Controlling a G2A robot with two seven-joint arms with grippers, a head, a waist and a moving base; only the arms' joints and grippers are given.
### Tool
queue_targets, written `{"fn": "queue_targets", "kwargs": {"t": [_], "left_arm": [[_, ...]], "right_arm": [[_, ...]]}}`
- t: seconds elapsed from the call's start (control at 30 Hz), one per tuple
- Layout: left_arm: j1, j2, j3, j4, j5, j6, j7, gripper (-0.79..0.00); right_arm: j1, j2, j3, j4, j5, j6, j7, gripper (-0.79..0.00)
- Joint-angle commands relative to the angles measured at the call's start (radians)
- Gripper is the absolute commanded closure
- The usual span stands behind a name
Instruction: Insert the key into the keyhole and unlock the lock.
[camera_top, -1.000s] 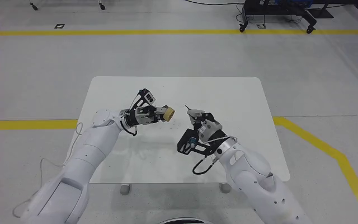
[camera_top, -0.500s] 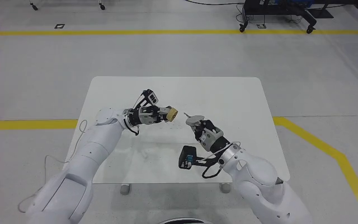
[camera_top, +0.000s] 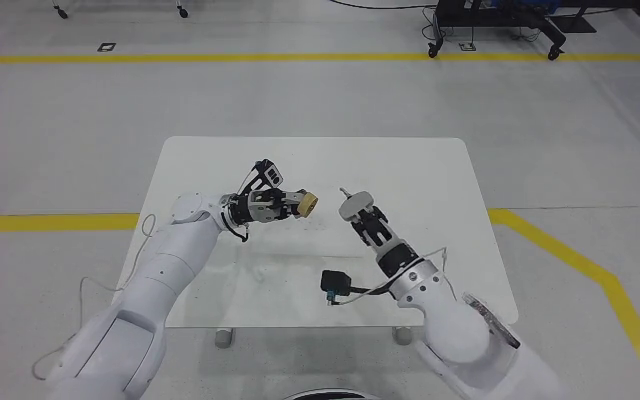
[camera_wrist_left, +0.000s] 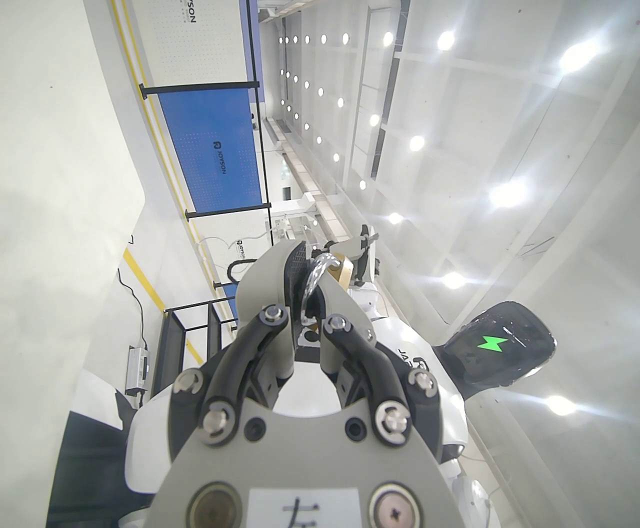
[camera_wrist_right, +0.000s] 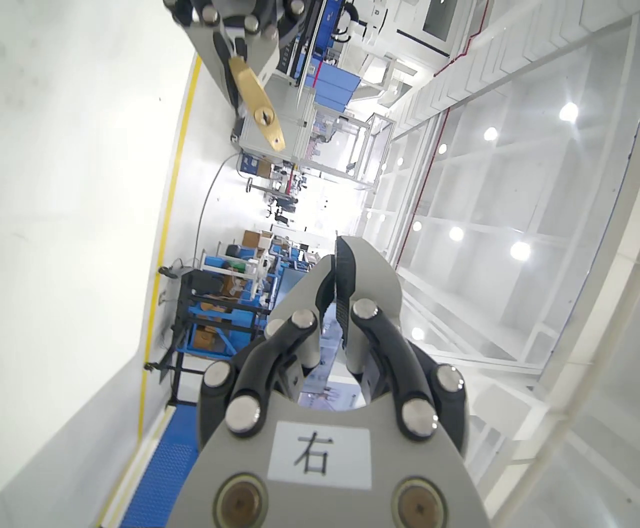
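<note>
In the top view my right arm rises from the lower right corner, forearm angled toward the middle of the frame. The right gripper (camera_top: 354, 206) sits just right of centre over the white table (camera_top: 430, 170), pinched tight on the key (camera_top: 343, 189), of which I can make out only a thin stub poking past the tips. My left arm runs in from the lower left, elbow bent. Its left gripper (camera_top: 288, 204), just left of centre, is clamped on the brass padlock (camera_top: 306, 204). The lock and the key stub are near each other but apart. In the left wrist view the fingers (camera_wrist_left: 265, 285) squeeze the silver shackle (camera_wrist_left: 315, 267), with the brass body just past them. In the right wrist view the pressed-together fingertips (camera_wrist_right: 375, 280) point past the padlock in the upper left, its keyhole (camera_wrist_right: 263, 116) facing me. Farther off, a yellow floor line (camera_top: 300, 58) crosses the top of the top view.
</note>
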Motion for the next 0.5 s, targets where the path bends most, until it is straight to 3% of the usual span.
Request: {"fn": "queue_targets", "kwargs": {"t": [0.0,0.1,0.23,0.47], "left_arm": [[0.005,0.0,-0.001,-0.009,0.004,0.001,0.016,0.0],[0.027,0.006,-0.015,-0.058,0.023,0.001,0.053,0.0],[0.051,0.016,-0.04,-0.1,0.039,0.006,0.075,0.0],[0.081,0.027,-0.075,-0.151,0.072,0.005,0.104,0.0]], "right_arm": [[0.07,0.033,-0.057,0.005,0.003,-0.087,0.062,0.0],[0.172,0.075,-0.197,0.001,0.003,-0.193,0.161,0.0],[0.26,0.104,-0.347,0.004,0.003,-0.261,0.258,0.0],[0.329,0.117,-0.467,0.006,0.003,-0.292,0.299,0.0]]}}
